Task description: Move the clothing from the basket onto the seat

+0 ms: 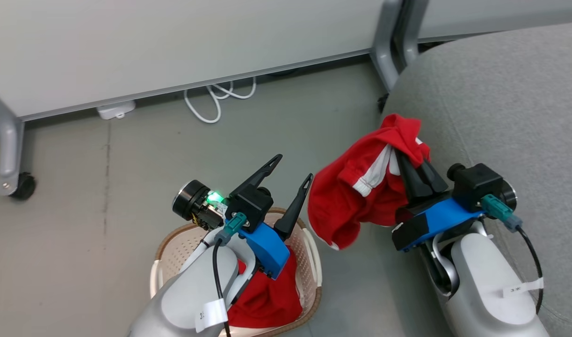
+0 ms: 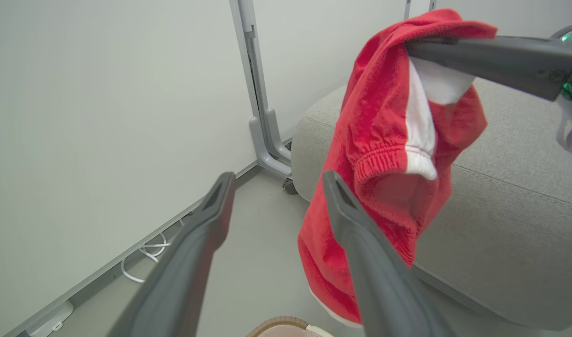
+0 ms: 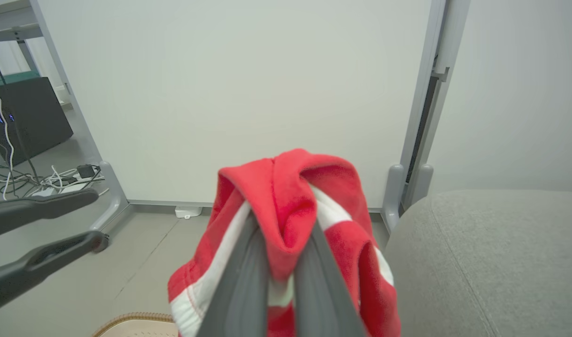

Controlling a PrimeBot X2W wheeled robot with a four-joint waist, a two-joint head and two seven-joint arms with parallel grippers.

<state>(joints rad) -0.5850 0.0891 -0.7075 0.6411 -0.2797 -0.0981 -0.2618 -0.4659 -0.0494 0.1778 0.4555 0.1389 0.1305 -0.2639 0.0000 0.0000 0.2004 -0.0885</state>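
Note:
My right gripper (image 1: 409,161) is shut on a red garment with white panels (image 1: 356,196), which hangs in the air beside the grey seat (image 1: 510,107). In the right wrist view the garment (image 3: 286,206) is pinched between my fingers (image 3: 239,285). A second red garment (image 1: 267,299) lies in the cream basket with a brown rim (image 1: 311,252) at the bottom, partly hidden by my left arm. My left gripper (image 1: 293,171) stands open above the basket, nothing between its fingers (image 2: 192,248). The held garment (image 2: 384,154) hangs just to the right of it.
A white partition on grey wheeled legs (image 1: 12,154) runs along the back, with white cables (image 1: 215,100) and a power strip (image 1: 115,111) on the floor beneath. Another grey leg (image 1: 388,51) stands by the seat's corner. Bare grey floor (image 1: 80,224) lies left of the basket.

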